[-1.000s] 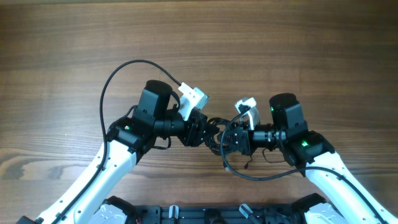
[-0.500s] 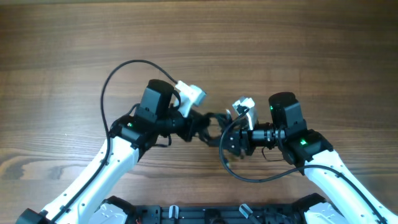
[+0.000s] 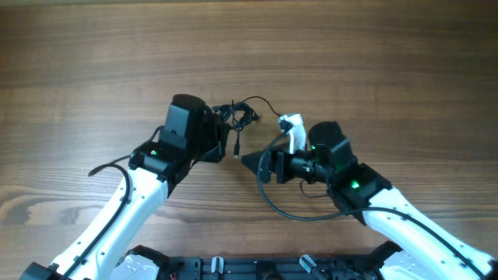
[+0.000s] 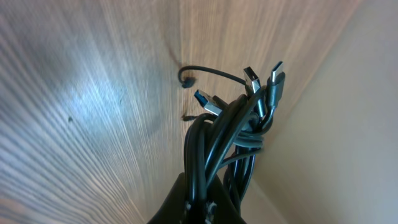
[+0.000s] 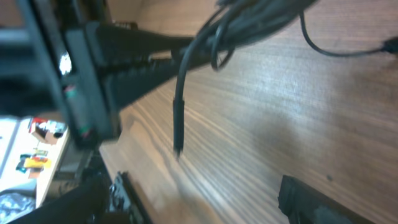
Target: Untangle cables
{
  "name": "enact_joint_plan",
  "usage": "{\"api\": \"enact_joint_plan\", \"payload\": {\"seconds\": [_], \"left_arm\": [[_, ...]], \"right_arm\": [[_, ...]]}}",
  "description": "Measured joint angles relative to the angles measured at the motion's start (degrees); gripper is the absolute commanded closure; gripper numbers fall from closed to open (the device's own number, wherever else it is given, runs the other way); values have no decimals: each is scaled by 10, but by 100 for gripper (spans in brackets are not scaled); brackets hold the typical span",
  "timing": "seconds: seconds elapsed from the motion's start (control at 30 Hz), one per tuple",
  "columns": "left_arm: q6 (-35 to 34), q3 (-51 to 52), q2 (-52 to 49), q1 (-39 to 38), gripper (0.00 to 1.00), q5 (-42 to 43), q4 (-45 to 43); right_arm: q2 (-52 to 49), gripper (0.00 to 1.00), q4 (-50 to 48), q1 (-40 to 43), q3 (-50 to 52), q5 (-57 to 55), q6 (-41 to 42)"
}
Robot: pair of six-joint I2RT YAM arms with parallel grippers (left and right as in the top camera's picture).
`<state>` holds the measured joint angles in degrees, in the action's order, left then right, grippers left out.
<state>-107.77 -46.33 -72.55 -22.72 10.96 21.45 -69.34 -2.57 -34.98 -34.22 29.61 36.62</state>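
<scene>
I am seeing left gripper point(image 3: 224, 134) carrying cables point(image 3: 238, 115) toward 10 o'clock, jaws pinching them. Right gripper point(image 3: 250, 161) is moving in toward the cables, jaws seemingly spread, empty. Cables remaining knotted.

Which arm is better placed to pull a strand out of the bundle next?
Right. The left gripper is shut on the cables; the right gripper is open and empty, with a dangling plug end just ahead.

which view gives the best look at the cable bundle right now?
Left wrist: the cables fill the frame, sharp, plug ends visible, rising from the left gripper. Overhead shows them only as a small dark tangle; right wrist is blurred, showing one dangling end.
</scene>
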Motion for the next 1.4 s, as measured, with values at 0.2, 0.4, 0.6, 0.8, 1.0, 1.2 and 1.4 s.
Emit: {"api": "enact_joint_plan", "payload": {"seconds": [0.2, 0.4, 0.6, 0.8, 1.0, 1.2, 1.4], "left_arm": [[-82, 0, 0, -29, 96, 2, 0], [44, 0, 0, -28, 96, -25, -2], [548, 0, 0, -25, 96, -22, -50], [766, 0, 0, -67, 96, 50, -72], [790, 0, 0, -68, 96, 55, -72], [792, 0, 0, -68, 96, 68, -81], [818, 1, -7, -64, 96, 154, -101]], "right_arm": [[-95, 84, -123, -15, 2, -26, 21], [-95, 96, -117, 5, 1, 18, 24], [-43, 96, -100, 107, 2, 181, 66], [-40, 96, -108, 112, 1, 209, 105], [-40, 96, -106, 112, 1, 209, 111], [-39, 96, -79, 112, 1, 176, 113], [-38, 96, -62, 112, 1, 80, 113]]}}
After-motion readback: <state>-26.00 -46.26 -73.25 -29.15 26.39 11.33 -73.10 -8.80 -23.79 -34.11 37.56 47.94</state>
